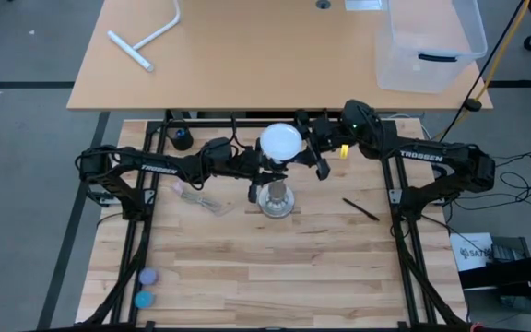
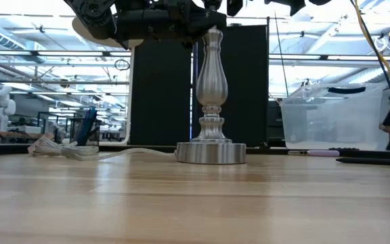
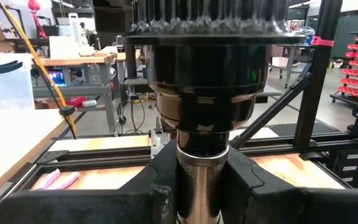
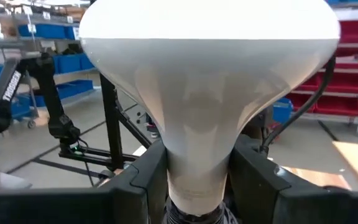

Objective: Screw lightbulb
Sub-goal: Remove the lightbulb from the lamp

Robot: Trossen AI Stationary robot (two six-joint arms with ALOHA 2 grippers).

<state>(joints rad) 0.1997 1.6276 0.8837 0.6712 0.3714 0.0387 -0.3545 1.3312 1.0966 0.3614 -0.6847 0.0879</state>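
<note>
Item: white frosted lightbulb (image 4: 207, 93), neck clamped by right gripper (image 4: 197, 180) for turning; left gripper (image 3: 197, 186), at nine o'clock, clasps silvery metal lamp post (image 2: 210, 95), steadying it.

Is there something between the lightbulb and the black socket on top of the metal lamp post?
Nothing visible. The right gripper holds the lightbulb by its neck above the lamp post, whose socket the left gripper steadies.

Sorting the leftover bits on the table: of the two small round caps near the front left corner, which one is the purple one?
The purple cap is the one farther from the front edge; the blue cap lies just beside it, nearer that edge.
</note>
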